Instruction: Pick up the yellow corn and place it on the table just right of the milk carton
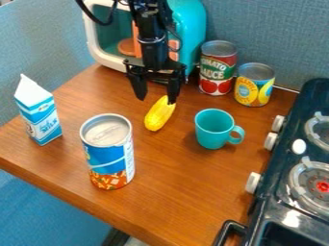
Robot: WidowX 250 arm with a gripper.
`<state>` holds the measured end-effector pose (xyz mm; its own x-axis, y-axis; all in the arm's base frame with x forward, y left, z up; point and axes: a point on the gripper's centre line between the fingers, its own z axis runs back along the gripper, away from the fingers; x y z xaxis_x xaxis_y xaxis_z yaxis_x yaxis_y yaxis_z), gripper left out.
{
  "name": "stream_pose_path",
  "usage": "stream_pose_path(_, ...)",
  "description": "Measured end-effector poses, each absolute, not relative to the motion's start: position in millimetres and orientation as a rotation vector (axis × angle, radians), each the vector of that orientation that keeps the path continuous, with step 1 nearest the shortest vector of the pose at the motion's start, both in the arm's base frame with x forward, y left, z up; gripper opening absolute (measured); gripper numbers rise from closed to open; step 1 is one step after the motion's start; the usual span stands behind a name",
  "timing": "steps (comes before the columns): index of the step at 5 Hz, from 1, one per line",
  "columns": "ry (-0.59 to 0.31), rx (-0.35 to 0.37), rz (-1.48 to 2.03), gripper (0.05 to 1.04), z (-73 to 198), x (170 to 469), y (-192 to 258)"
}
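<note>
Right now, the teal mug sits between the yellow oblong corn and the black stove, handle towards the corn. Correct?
Not the handle: the camera view shows it pointing towards the black stove. The teal mug does sit between that and the yellow corn.

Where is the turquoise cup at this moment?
In the camera view, the cup stands right of centre, between the yellow object and the black stove.

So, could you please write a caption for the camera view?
Robot jaws hang open by a yellow toy, with a teal mug and a milk carton on the same wooden table.
</note>
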<state>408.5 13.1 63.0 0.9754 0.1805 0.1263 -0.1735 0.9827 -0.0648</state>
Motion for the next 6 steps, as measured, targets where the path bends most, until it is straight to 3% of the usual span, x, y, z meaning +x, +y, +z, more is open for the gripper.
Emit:
stream_pose_path(2,-0.026,0.108,0.209,1.004,42.9,406.9,7.4)
stream_pose_path(4,0.017,0.125,0.201,0.967,39.2,403.1,11.2)
stream_pose_path(5,0.011,0.091,0.233,0.696,38.6,404.2,24.2)
stream_pose_path(6,0.006,0.057,0.212,0.613,46.7,408.4,31.5)
